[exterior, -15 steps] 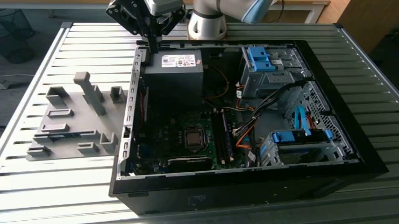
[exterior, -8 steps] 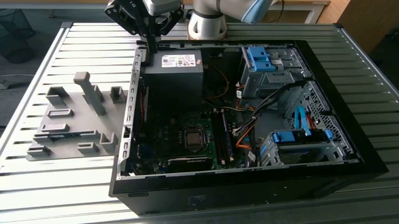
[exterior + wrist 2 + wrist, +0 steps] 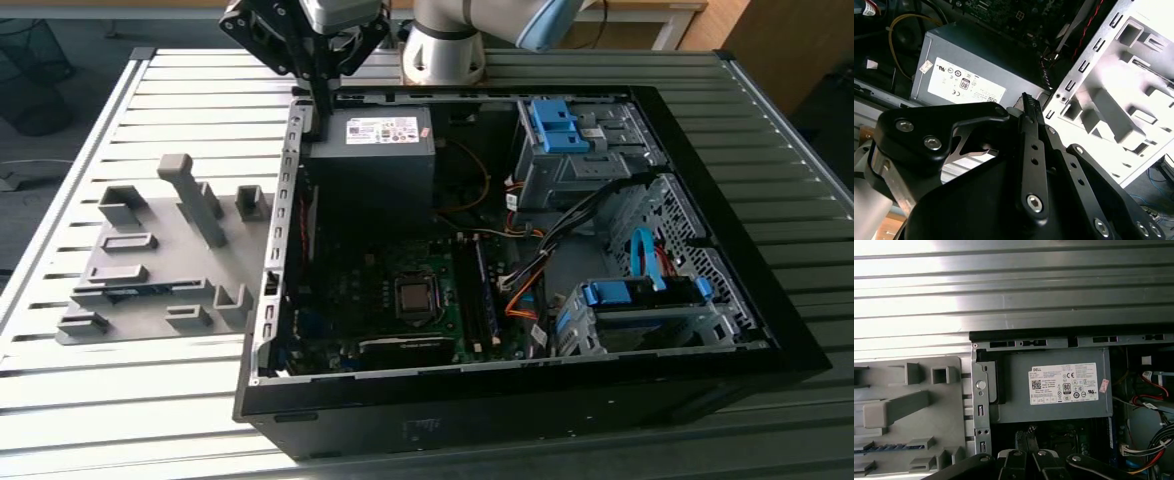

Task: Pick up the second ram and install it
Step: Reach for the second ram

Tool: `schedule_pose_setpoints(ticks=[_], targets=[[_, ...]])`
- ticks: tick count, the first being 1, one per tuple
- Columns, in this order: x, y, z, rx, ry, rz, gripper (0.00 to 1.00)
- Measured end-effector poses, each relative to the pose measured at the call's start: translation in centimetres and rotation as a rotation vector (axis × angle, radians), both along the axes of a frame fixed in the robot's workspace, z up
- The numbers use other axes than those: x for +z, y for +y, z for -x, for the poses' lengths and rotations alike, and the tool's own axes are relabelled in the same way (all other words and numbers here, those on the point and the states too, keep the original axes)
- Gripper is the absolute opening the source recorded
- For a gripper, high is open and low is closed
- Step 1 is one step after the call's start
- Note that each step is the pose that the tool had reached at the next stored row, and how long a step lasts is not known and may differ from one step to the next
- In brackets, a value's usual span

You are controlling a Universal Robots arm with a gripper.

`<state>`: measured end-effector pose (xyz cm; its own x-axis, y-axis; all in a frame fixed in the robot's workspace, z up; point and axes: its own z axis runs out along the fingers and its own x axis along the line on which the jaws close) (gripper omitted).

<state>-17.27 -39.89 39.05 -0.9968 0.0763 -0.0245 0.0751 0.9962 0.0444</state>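
Slatted metal table (image 3: 80, 420). On the grey fixture tray (image 3: 160, 232), at the exterior view's left, the second ram (image 3: 134, 290) was seen edge-on in a slot, largely hidden. The gripper (image 3: 320, 110), fingers closed on nothing, was held above the power supply (image 3: 374, 165) in the open computer case (image 3: 534, 400).

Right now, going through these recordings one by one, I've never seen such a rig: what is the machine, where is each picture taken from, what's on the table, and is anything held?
It is one robot arm ending in a two-fingered clamp, the end effector. The exterior view looks down on a slatted metal table; both wrist views come from cameras riding on the arm. On the table stand an open computer case and, at the exterior view's left, a grey holder tray. The second ram, a thin blue stick, lies in a slot of that tray. The end effector hangs over the case's power supply, apparently closed and holding nothing.
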Motion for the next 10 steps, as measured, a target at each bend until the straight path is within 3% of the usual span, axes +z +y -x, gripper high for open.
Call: schedule_pose_setpoints(ticks=[10], targets=[[-0.01, 0.00, 0.22, 0.000, 0.0001, 0.0000, 0.11]])
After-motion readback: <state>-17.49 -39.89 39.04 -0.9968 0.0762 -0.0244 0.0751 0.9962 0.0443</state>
